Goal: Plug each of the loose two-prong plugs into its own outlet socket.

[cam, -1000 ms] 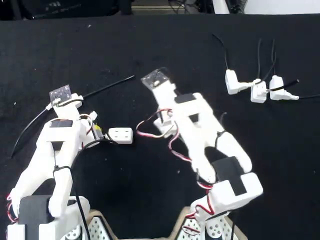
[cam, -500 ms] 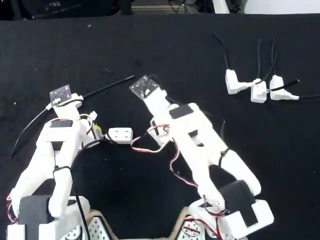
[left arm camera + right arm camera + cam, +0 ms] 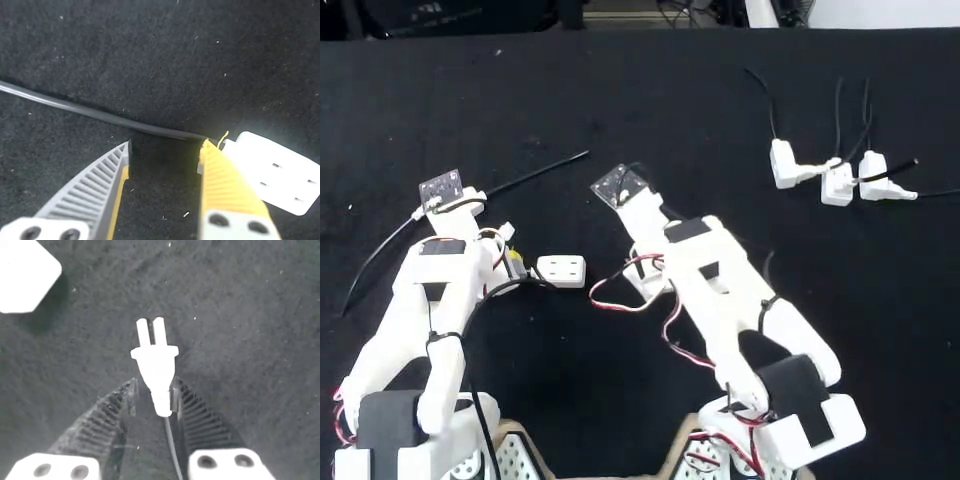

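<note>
The right gripper [image 3: 152, 390] is poised around the narrow neck of the white plug [image 3: 155, 357], prongs sticking out free over the mat [image 3: 250, 315]. It looks light, hard and probably slick (its cord could twist it), so holding behind the flange seems right. The left gripper [image 3: 166, 145] sits spread apart by the outlet block [image 3: 280, 172].

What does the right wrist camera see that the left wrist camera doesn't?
Right wrist view: a white two-prong plug, prongs pointing away, between the right gripper's fingers.

Left wrist view: a white outlet block with slots, a black cable running up to it, and the open left gripper.

Both: the black table cover underneath. A white shape at the edge of the right wrist view may be that same outlet, but I cannot tell.
</note>
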You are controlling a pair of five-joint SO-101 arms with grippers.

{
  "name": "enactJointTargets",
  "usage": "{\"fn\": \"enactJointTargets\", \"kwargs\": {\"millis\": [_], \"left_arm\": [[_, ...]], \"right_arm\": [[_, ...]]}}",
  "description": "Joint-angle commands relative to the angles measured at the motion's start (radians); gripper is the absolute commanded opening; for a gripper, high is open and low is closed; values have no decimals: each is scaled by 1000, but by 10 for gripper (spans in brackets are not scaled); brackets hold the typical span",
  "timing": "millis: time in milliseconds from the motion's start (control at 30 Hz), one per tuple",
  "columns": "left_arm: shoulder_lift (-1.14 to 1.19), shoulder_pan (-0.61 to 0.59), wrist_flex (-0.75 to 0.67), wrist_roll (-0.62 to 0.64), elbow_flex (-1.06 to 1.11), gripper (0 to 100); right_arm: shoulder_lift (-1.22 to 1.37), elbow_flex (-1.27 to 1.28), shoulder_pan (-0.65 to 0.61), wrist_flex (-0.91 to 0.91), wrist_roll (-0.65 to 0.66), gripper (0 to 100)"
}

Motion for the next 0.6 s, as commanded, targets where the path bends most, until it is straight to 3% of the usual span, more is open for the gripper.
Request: {"fn": "enactJointTargets", "kwargs": {"millis": [0, 267, 367, 567], "left_arm": [[-41, 7, -6, 3, -18, 223], [-239, 5, -12, 0, 82, 223], [-325, 4, -41, 0, 140, 223], [-428, 7, -80, -29, 206, 223]], "right_arm": [[-4, 4, 21, -51, 2, 106], [2, 7, 21, -115, 2, 103], [1, 24, 14, -95, 2, 6], [-8, 53, 11, -81, 0, 11]]}}
